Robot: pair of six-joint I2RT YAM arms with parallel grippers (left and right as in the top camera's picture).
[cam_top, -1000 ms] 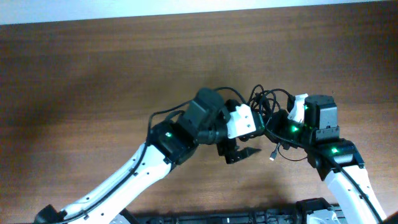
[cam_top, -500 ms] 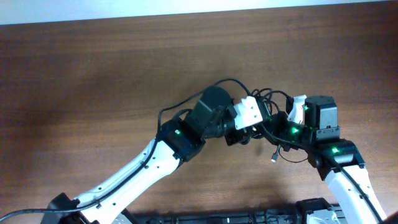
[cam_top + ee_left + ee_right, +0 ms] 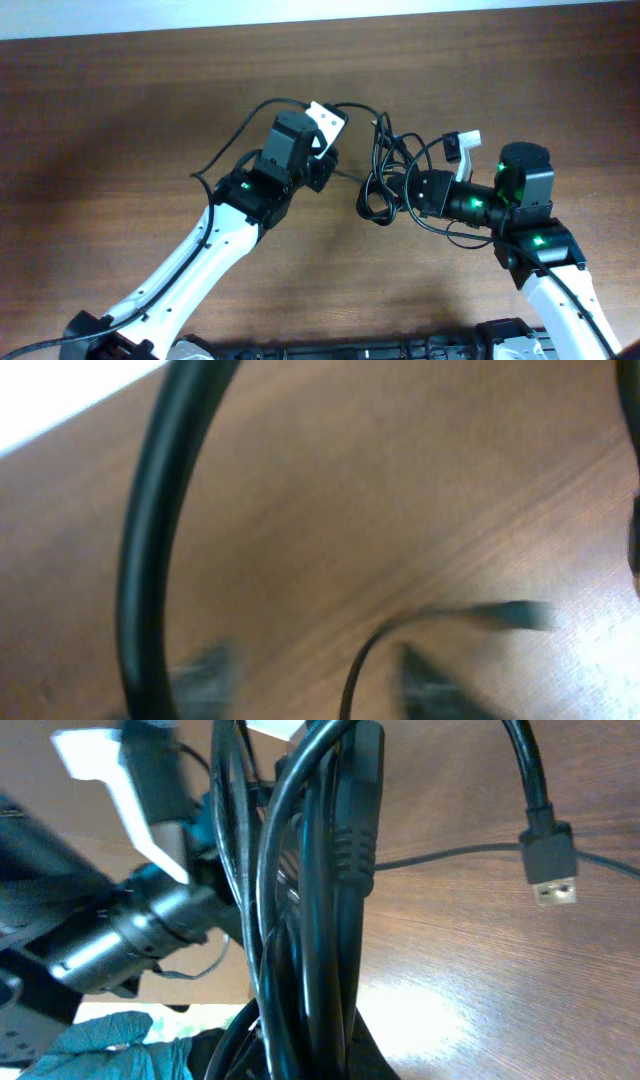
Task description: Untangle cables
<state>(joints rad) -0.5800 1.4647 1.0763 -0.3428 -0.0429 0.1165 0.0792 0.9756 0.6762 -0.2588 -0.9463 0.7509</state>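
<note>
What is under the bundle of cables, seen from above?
Only the bare brown table shows below the cables. Where the right end effector grips them, its fingertips are covered by the black loops, and the spot below cannot be seen.

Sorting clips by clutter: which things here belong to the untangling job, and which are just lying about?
Job:
cables
right gripper, shut on them
left gripper, open

Just there:
wooden table
teal clothing at right wrist view's edge
</note>
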